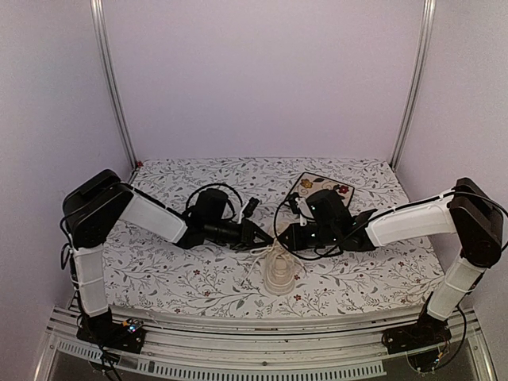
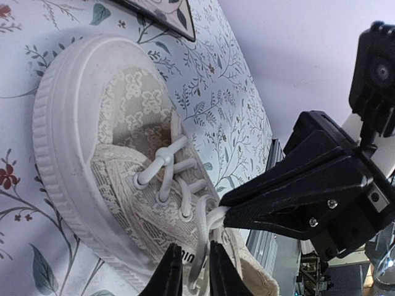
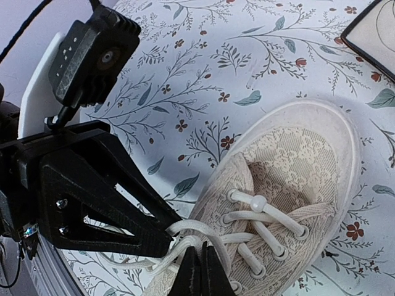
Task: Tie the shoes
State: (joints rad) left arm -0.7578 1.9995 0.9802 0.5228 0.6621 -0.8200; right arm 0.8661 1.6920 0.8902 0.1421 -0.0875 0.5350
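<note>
**L gripper point(image 2: 194, 262) a crack open, R gripper point(image 3: 200, 250) pinched on laces point(image 2: 162, 161)**

L gripper: fingers point(image 2: 166, 274) at bottom centre of L wrist view stand a narrow gap apart. One lace strand runs down thru the gap and is thinner than it, so not clamped. R gripper: fingers point(image 3: 192, 277) at bottom centre of R wrist view are pressed together w/ no gap, a looped strand caught at the tips. The two grippers meet nose to nose just above the lacing.

Top view, near to far: metal rail point(image 1: 262, 337) w/ both arm bases runs along the bottom edge, then floral cloth point(image 1: 175, 278) over the table. Sneaker point(image 1: 278, 276) sits on the cloth at lower centre, just below the two grippers, roughly midway btw the arms. Cream lace-pattern upper, ribbed pale sole. Laces cross thru the eyelets and loose strands rise toward the tips. Toe cap points to upper left in L wrist view and upper right in R wrist view, toward a dark-edged floral tile point(image 1: 321, 189). Tile lies flat right of centre, farther back, apart from the sneaker. Beyond it: plain pale back wall point(image 1: 262, 79) btw two metal posts point(image 1: 115, 87).
</note>
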